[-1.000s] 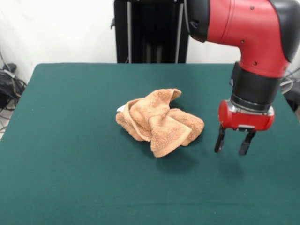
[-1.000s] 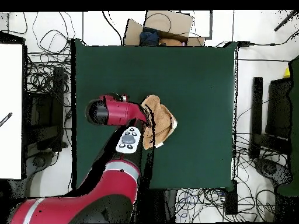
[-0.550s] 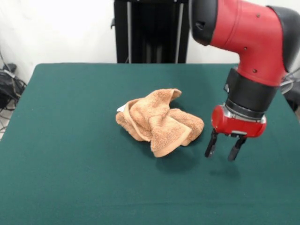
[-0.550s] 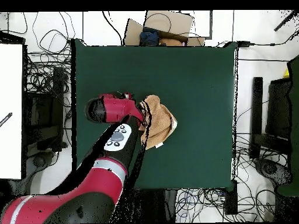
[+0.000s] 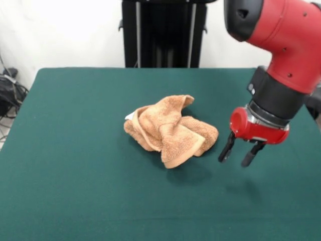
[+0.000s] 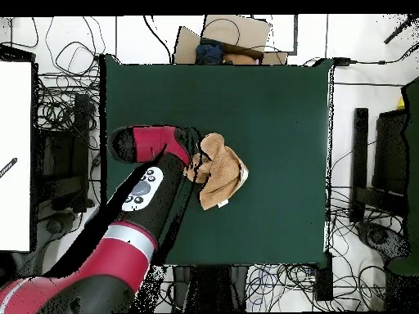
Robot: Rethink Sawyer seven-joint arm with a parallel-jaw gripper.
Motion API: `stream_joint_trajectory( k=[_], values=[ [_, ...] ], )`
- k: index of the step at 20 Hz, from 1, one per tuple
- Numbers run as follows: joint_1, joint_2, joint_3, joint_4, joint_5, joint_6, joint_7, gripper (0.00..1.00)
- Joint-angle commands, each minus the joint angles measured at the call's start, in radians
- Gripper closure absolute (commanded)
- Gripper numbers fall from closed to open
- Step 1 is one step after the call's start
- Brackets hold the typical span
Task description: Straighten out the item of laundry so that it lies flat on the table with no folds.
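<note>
Green table [image 5: 75,191], crumpled towel [image 5: 169,129], spread-fingered tool [image 5: 239,153] just beside, seemingly apart

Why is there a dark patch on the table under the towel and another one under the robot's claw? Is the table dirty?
Not dirty: in the front view those are shadows. The crumpled towel blocks the light and darkens the green table just in front of it, and a fainter shadow lies below the open gripper. In the overhead view the arm covers that spot, so the shadows hardly show.
</note>
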Motion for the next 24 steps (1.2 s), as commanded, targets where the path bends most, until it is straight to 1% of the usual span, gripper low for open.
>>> stream_joint_trajectory(
  k=[1, 9, 15, 21, 24],
  values=[
    [0.006, -0.007, -0.02, -0.035, 0.04, 0.118, 0.29, 0.0],
    [0.025, -0.089, -0.045, -0.013, 0.033, 0.229, 0.279, 0.0],
    [0.016, -0.116, -0.041, -0.008, 0.024, 0.261, 0.259, 0.0],
    [0.005, -0.135, -0.043, -0.034, 0.015, 0.324, 0.241, 0.0],
    [-0.002, -0.135, -0.039, -0.031, 0.009, 0.313, 0.235, 0.0]
  ],
)
